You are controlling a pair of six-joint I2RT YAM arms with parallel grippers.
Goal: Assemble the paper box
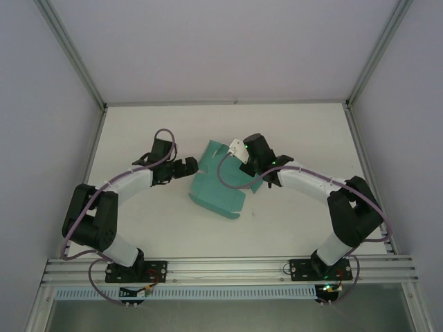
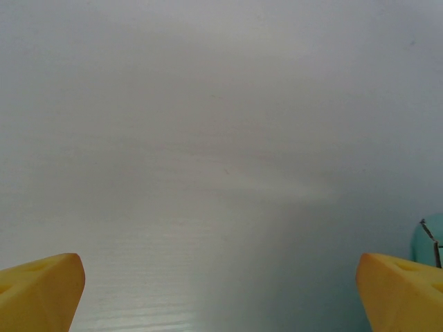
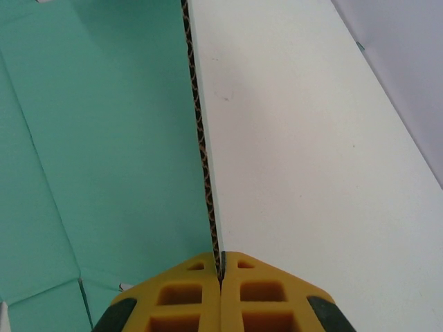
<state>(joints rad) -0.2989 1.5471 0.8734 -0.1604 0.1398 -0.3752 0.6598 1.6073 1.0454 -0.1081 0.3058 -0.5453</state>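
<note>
Box lies partly folded mid-table. Right gripper pinches one panel's edge, probably to steady it for folding. Left gripper hovers just left of it, fingers spread wide, seemingly ready for a flap.

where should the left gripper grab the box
The box's left edge, coming in from the left, where the open left gripper sits beside it. It's thin board, so pinching an edge across its thickness likely works best, as the right gripper does on another edge.
</note>
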